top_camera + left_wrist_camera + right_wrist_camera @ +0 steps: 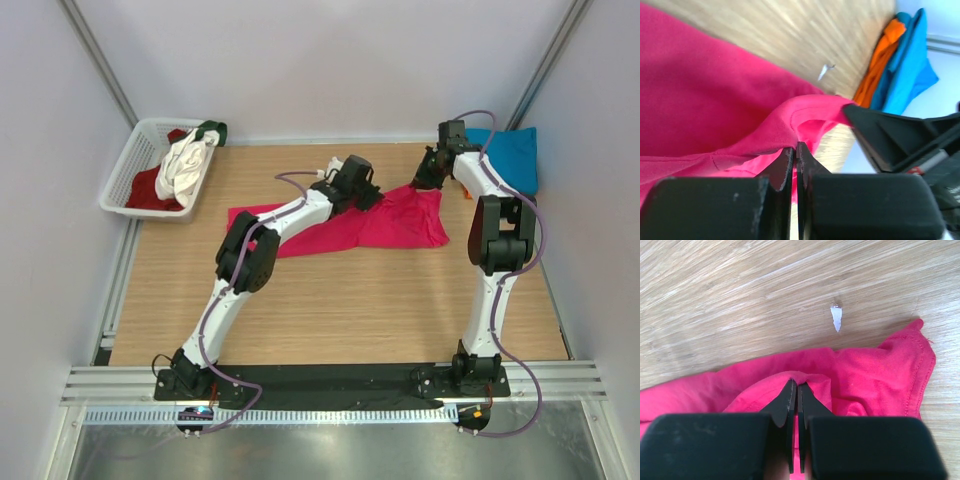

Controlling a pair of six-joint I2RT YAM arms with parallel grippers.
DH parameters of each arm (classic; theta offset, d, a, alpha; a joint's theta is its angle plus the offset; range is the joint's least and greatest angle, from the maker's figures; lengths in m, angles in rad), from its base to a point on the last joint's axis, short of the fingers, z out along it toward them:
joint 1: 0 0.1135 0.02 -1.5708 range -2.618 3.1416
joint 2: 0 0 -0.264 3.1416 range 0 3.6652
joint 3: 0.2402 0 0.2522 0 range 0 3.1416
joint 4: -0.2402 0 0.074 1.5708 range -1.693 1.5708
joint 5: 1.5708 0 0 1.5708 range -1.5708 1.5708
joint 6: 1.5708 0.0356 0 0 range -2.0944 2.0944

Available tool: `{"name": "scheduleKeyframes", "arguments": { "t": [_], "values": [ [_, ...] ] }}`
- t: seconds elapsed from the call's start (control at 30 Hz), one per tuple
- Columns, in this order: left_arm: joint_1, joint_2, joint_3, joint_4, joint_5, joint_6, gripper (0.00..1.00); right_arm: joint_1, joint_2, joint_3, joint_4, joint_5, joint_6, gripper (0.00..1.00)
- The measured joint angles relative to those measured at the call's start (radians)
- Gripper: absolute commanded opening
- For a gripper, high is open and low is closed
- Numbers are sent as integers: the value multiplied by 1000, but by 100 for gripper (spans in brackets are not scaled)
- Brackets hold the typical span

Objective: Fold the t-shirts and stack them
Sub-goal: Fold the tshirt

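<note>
basket (125,185) sits far left of the left gripper (795,150), with white t-shirt (190,165), dark red t-shirt (150,190) and green t-shirt (212,128) heaped in it; left gripper is clenched on a raised fold of the magenta t-shirt (400,225), cloth bunched right at its tips; the shirt lies rumpled on the table (330,310) under both grippers, its bulk trailing left of the left one; right gripper (796,387) is near the left, clamped on the same shirt, fabric tented at its tips; white scrap (836,319) lies on bare wood just beyond those tips; teal t-shirt (510,155) is just right of the right gripper, orange t-shirt (880,60) touching it
</note>
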Motion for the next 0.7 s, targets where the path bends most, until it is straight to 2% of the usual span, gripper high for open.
{"name": "scheduleKeyframes", "arguments": {
  "t": [0.33, 0.7],
  "values": [
    [34, 0, 8, 7, 0, -28, 0, 0, 3, 23, -12, 0, 0, 1],
    [59, -1, -72, 34, 26, -43, 0, 0, 11, 52, -44, -11, 0, 1]
  ]
}}
